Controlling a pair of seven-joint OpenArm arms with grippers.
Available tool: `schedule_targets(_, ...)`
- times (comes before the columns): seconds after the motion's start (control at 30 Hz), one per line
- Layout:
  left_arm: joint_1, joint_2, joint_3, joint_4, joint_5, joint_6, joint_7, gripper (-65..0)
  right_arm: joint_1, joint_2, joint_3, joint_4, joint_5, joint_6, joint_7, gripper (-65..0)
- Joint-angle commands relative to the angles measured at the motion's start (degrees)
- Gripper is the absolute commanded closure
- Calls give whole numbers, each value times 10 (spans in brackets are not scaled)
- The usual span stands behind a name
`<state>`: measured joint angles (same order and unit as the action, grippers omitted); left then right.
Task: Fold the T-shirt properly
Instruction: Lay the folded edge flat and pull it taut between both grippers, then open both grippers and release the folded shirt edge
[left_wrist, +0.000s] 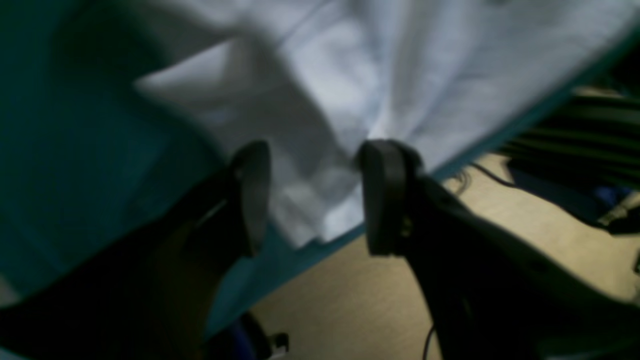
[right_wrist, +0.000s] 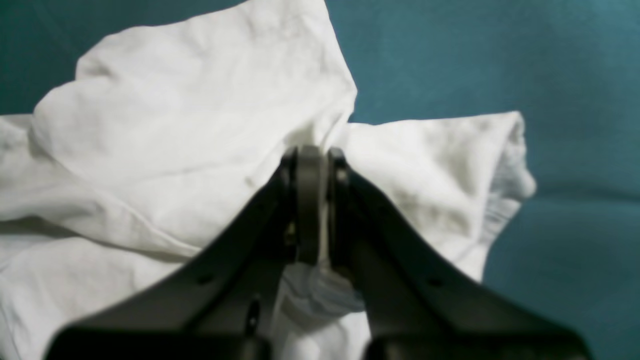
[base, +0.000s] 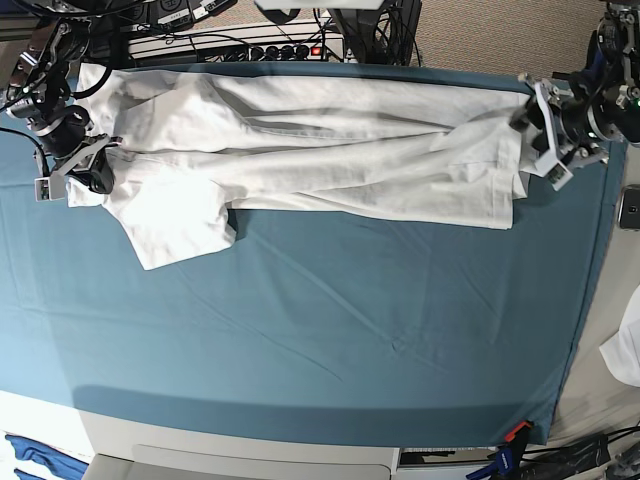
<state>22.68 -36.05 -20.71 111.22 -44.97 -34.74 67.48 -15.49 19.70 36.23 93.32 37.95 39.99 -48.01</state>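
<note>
The right gripper (right_wrist: 316, 165) is pressed together on a bunch of the T-shirt (right_wrist: 165, 150), white fabric pinched between its dark fingers (right_wrist: 307, 200); in the base view it sits at the shirt's sleeve end, at the far left edge of the teal tablecloth (base: 330, 340). The left gripper (left_wrist: 312, 200) stands spread, its two pads apart with the shirt's hem edge between them but not clamped; in the base view it hovers at the shirt's other end, near the tablecloth's right edge. The T-shirt lies stretched in a long wrinkled band along the tablecloth's far side, one sleeve hanging toward the middle. Beyond the far edge are cables and a power strip (base: 270, 50). The left wrist view is blurred, and shows bare floor (left_wrist: 350, 300) below the cloth's edge.
</note>
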Motion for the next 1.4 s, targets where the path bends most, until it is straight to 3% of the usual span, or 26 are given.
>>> schedule_targets(0.0, -3, -11, -8, 18, -1, 5, -9, -305, 9, 12, 26, 19, 13, 0, 16, -46)
schedule_targets(0.1, -3, -11, -20, 44, 2, 9, -9, -305, 30, 13, 107, 50, 31, 0, 12, -139)
schedule_targets(0.23, -3, -11, -43, 80, 18, 22, -14, -305, 50, 24, 196, 71, 32, 0, 6, -147)
schedule_targets(0.37, -3, -11, -53, 96, 29, 23, -31, -305, 50, 31, 212, 71, 30, 0, 6, -147)
schedule_targets(0.6, -5, -9, -53, 97, 28, 24, -59, -305, 108, 25, 151, 17, -5, -9, 18, -147)
schedule_targets(0.77, -5, -9, -53, 97, 28, 24, -60, -305, 192, 25, 94, -146, 5, -11, 13, -147)
schedule_targets(0.9, -5, -9, -53, 97, 28, 24, -60, -305, 253, 25, 56, -274, 50, -13, -31, -147)
schedule_targets(1.0, -5, -7, -53, 97, 28, 24, -61, -305, 283, 25, 23, -334, 47, -17, -44, -147)
schedule_targets(1.37, -5, 0, -53, 97, 28, 24, -61, -305, 310, 13, -83, -394, 47, -25, -61, -147)
